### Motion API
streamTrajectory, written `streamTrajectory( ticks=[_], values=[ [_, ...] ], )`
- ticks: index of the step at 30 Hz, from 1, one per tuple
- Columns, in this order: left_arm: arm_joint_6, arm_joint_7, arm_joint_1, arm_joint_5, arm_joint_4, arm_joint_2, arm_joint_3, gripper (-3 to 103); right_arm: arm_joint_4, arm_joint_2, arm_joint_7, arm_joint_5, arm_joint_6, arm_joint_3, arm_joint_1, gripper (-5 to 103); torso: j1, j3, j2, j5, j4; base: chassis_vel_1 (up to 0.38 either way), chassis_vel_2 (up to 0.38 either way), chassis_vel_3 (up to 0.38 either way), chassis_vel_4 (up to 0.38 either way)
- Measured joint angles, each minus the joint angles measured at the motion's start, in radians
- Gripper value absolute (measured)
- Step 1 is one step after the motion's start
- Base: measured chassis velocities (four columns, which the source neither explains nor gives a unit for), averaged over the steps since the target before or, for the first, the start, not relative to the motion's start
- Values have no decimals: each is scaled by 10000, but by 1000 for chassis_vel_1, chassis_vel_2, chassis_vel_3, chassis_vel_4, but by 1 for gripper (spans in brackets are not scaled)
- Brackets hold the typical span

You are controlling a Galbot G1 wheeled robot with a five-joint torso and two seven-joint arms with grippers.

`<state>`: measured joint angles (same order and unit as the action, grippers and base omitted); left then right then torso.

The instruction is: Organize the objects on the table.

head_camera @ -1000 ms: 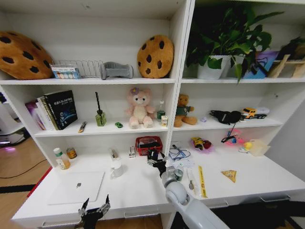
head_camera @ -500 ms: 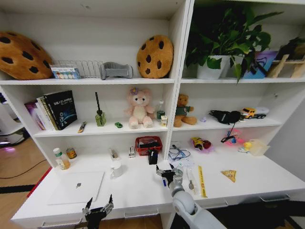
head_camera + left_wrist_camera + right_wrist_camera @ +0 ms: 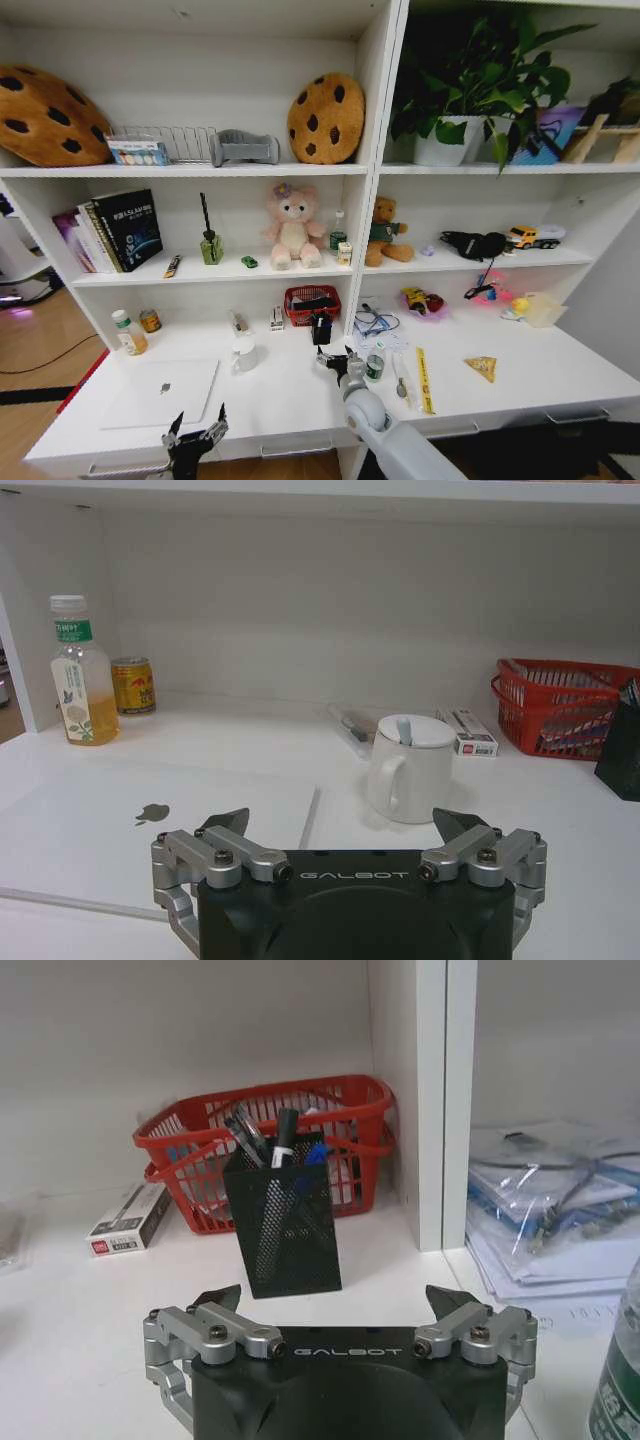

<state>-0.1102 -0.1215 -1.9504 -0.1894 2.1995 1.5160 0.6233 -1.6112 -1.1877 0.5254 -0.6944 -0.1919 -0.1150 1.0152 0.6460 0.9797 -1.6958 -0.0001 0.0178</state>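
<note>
On the white table a thin silver laptop lies at the front left, also seen from the left wrist as a laptop. My left gripper hangs open at the table's front edge, and its wrist view shows the left gripper empty, short of a white mug. My right gripper is open and empty. It sits just short of a black mesh pen holder with pens. The wrist view shows the right gripper apart from the holder. A green toy car rests on the shelf.
A red basket stands behind the holder, a small box beside it. A juice bottle and a gold can stand at the back left. A green-labelled bottle, a yellow ruler and plastic bags lie to the right.
My right gripper has come down near the black pen holder, which still stands before the red basket. The left gripper has barely shifted.
</note>
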Motion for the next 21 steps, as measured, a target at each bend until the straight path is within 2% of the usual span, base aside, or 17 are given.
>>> streamTrajectory(
  ticks=[21],
  values=[
    [-13,-20,-91,25,-6,34,92,100,1019,-55,-723,-106,-47,163,-189,100,0,0,0,1,-1,0,0,0,0]
  ],
)
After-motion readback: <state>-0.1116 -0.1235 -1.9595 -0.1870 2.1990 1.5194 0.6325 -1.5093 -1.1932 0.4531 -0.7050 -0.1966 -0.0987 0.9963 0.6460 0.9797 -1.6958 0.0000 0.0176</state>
